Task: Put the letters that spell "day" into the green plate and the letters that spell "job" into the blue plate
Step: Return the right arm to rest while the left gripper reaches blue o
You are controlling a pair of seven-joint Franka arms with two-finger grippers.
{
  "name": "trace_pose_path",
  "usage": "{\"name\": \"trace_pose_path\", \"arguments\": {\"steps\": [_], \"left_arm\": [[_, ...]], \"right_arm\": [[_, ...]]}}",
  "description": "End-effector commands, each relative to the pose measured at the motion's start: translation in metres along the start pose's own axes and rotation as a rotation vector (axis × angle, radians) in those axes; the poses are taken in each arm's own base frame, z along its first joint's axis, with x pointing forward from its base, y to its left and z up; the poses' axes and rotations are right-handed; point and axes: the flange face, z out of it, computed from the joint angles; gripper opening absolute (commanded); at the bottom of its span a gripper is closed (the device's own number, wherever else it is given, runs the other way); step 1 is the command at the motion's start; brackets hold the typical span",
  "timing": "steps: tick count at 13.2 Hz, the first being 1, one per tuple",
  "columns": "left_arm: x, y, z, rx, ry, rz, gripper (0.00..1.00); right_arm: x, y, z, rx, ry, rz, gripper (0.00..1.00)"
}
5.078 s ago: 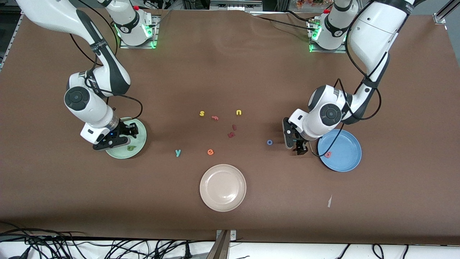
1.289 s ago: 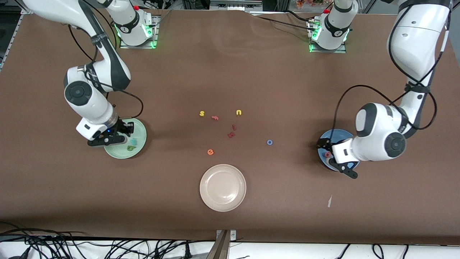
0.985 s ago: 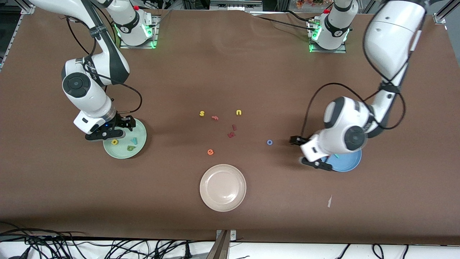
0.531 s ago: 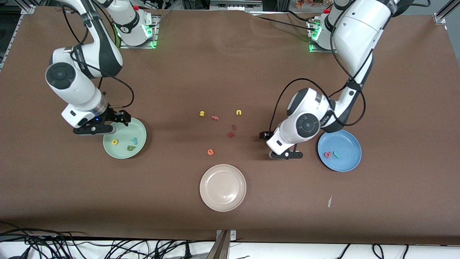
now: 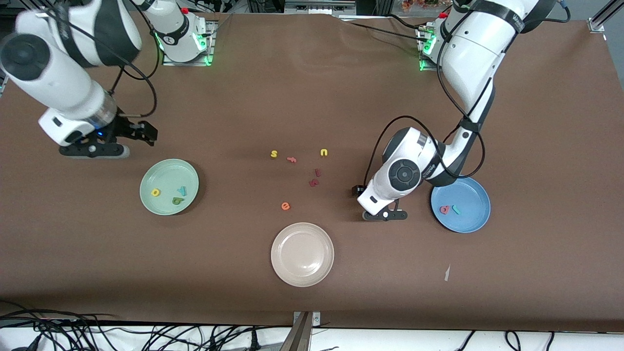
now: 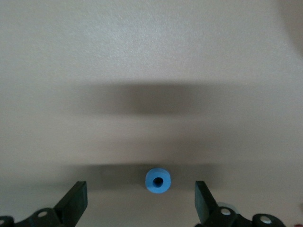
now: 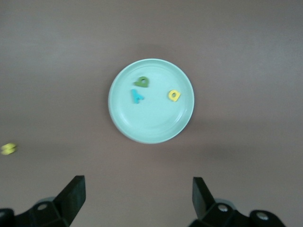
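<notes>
Left gripper (image 5: 380,214) hangs wide open and empty over the blue "o" (image 6: 157,180), its jaws straddling the letter so they can close on it for the blue plate (image 5: 470,222), while the right gripper (image 5: 92,148), equally open and empty, moves up and away from the green plate (image 5: 161,209), which already holds its three letters.

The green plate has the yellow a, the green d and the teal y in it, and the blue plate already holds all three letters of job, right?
Not quite. The front view shows the blue plate holding only the pink b and teal j; the blue o lies on the table under the left pincer.
</notes>
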Motion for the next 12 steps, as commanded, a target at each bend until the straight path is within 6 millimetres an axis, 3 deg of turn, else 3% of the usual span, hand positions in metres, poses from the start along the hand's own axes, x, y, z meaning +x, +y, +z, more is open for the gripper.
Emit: {"name": "trace_pose_path", "arguments": {"steps": [1, 3, 12], "left_arm": [[0.005, 0.010, 0.002, 0.002, 0.039, -0.009, 0.99], [0.004, 0.012, 0.009, 0.005, 0.043, 0.001, 0.93], [-0.003, 0.019, 0.025, 0.019, 0.029, 0.019, 0.56]], "right_arm": [[0.002, 0.056, -0.057, 0.079, 0.004, 0.019, 1.00], [0.001, 0.079, -0.070, 0.117, 0.025, 0.047, 1.00], [0.010, 0.061, -0.064, 0.115, 0.017, 0.034, 1.00]]}}
